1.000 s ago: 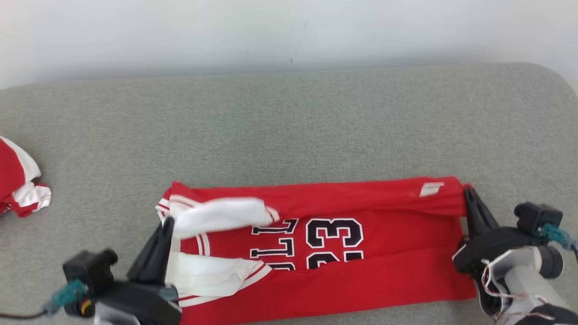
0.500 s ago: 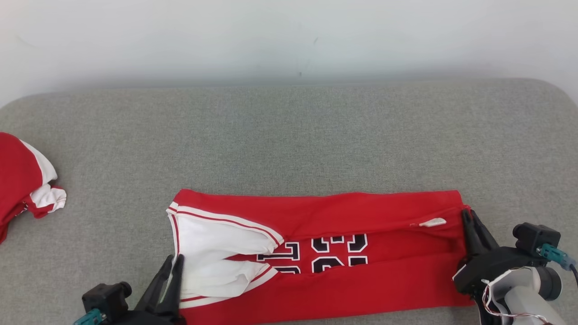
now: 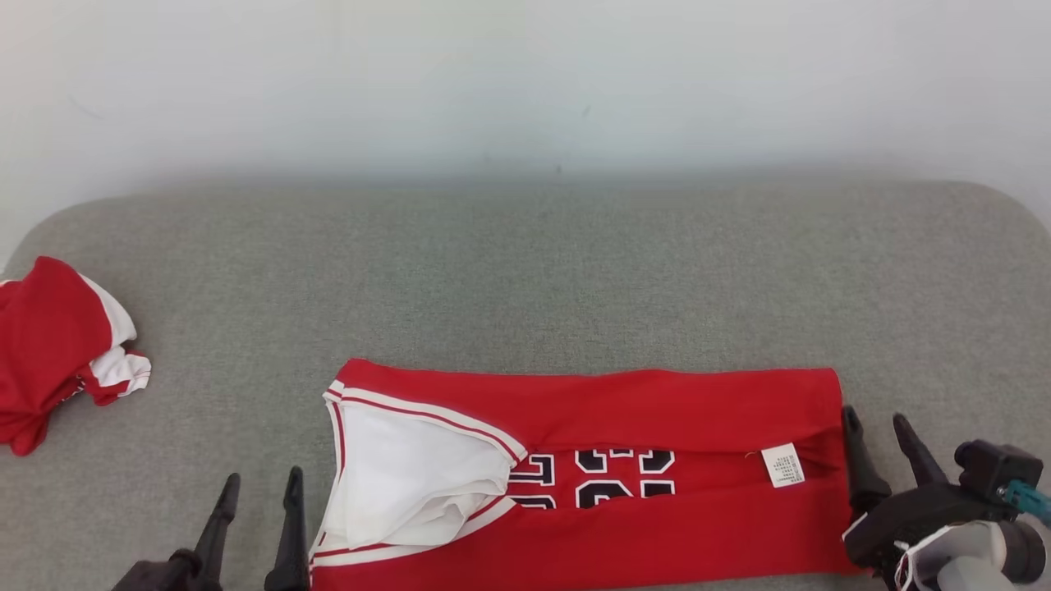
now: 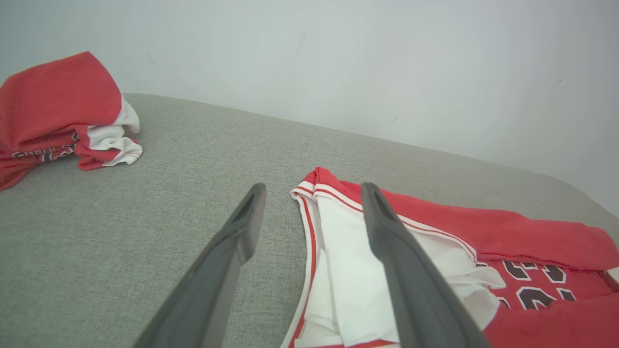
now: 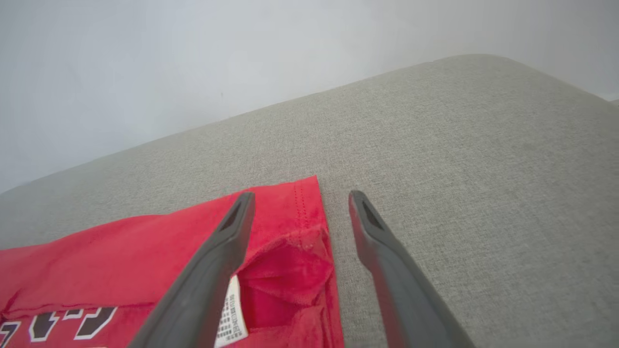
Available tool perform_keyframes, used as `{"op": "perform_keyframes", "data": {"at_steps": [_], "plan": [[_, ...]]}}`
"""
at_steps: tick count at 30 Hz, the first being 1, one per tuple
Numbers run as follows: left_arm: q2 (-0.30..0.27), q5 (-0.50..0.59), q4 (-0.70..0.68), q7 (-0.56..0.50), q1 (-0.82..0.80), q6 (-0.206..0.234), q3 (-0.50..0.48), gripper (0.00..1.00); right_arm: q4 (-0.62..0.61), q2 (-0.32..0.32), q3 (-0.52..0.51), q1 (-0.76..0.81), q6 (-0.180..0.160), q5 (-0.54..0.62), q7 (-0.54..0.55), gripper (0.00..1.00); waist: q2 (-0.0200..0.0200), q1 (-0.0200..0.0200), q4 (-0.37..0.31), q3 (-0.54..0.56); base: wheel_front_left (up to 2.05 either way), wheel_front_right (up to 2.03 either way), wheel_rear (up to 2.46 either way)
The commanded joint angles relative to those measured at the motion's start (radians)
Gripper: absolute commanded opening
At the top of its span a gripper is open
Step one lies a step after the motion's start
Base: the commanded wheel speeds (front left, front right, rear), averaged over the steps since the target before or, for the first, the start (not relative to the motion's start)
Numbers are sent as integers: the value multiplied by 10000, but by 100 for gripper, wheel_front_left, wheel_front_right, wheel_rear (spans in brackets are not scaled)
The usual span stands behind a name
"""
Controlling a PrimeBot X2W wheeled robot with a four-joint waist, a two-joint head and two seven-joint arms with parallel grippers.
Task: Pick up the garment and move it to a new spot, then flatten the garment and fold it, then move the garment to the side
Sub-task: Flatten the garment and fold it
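Nearest the camera, the left gripper (image 3: 263,480) and the right gripper (image 3: 874,417) are both standing with their dark fingers spread apart, grasping nothing. The red basketball jersey with white trim and black-and-white lettering (image 3: 624,402) is lying flat between them as a long band. Its white-lined armhole end is sitting just beside the left gripper's inner finger. Its hem end, with a small white care label (image 3: 784,465), is reaching under the right gripper's inner finger, whose partner is hanging over bare cushion.

Both long sides are lying turned in over the lettering, so the moving, flattening and first lengthwise folds are looking done. A crosswise fold and the shift to the side are probably what is remaining.

Beyond the fingertips, the grey woven cushion surface (image 3: 525,271) is stretching toward a pale wall (image 3: 525,82). Well outside the left jaws, a crumpled red-and-white bundle of cloth (image 3: 49,345) is resting.
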State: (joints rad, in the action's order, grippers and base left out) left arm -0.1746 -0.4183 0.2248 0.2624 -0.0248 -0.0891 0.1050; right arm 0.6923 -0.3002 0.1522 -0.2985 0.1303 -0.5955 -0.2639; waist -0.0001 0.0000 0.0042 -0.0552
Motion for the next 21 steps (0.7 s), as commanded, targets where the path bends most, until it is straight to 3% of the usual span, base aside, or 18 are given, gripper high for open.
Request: {"op": "perform_keyframes", "data": {"at_steps": [1, 10, 21], "plan": [[212, 189, -147, 30, 219, -63, -186, 100, 177, 21, -16, 46, 12, 175, -8, 100, 1, 0, 110, 110, 0, 0, 0], [1051, 1230, -668, 30, 1123, -341, -1712, 100, 1947, 347, -356, -450, 12, 928, -7, 100, 1, 0, 353, 424, 0, 0, 0], [1246, 1305, -442, 30, 1233, -410, -2014, 100, 4091, 775, -191, -1200, 12, 1014, 123, 100, 1, 0, 459, 554, 0, 0, 0]]}}
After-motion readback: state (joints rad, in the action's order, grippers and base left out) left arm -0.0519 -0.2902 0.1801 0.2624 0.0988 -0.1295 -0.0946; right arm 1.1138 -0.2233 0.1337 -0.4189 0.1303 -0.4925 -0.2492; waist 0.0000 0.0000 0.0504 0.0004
